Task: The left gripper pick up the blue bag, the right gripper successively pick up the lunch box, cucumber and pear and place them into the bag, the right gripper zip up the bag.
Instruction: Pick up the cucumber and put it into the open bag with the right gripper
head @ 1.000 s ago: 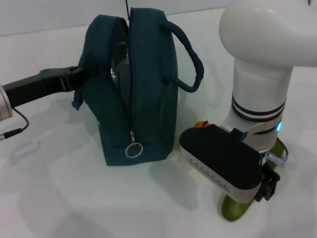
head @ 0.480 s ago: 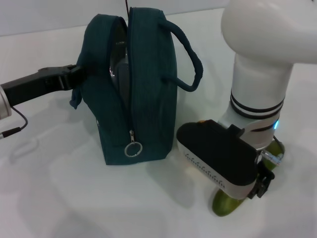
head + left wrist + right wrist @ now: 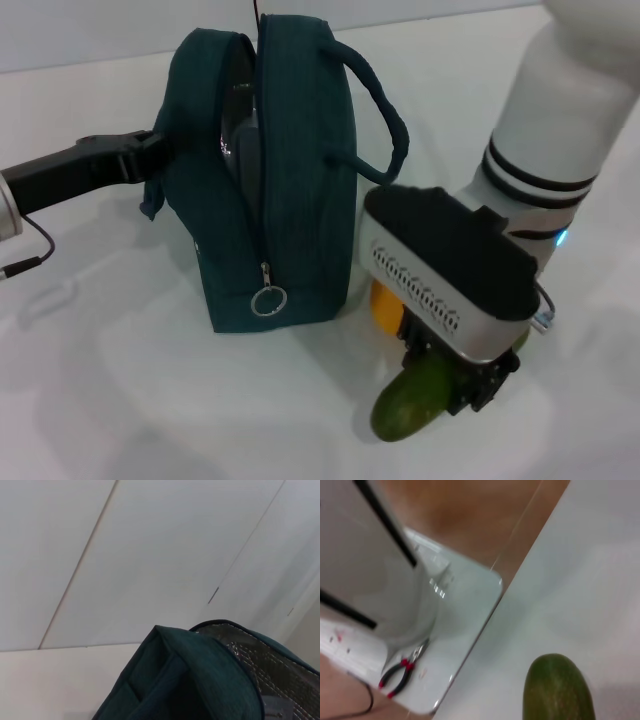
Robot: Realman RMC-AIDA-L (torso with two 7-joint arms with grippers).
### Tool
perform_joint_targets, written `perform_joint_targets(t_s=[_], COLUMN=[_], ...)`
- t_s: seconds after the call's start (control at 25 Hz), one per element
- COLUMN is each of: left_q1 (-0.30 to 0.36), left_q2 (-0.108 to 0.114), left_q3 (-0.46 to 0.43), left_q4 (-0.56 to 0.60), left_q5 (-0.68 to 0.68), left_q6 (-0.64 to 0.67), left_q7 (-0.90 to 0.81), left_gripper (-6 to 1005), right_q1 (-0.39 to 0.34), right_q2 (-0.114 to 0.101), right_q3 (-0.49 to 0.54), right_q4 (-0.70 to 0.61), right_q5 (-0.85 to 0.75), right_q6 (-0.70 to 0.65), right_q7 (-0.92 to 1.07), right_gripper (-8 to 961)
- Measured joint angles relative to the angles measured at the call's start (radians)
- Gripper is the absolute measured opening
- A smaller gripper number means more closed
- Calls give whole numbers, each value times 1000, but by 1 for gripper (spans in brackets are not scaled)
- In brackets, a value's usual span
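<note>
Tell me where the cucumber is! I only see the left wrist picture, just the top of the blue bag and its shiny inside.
Observer: In the head view the cucumber is outside the blue bag, on its right, gripped by the right pincer.
Operator: And the pear?
Observer: The pear peeks out between the bag and that pincer, mostly hidden under it.
Operator: Who holds the bag?
Observer: The left pincer clamps the bag's left side, near the top.
</note>
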Motion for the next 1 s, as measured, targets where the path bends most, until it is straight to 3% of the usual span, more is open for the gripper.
perform_joint_targets(t_s=[0.4,0.8,1.0], left_q1=[0,0,-1], left_q2=[0,-2,-2], left_q3=[0,0,0], left_q4=[5,9,9], left_q5=[0,-4,-5], left_q6=[0,0,1], left_q7=[10,25,33], left_gripper=[57,58,58], right_q1=[-71,-149,-186], right_q2=[-2,-6,-6], right_q3=[97,274,372], right_q4=[-25,-70,-65], right_q5=[127,320,488], right_q6=[61,72,105], right_q7=[-44,-94,-131], right_gripper=[549,549,549])
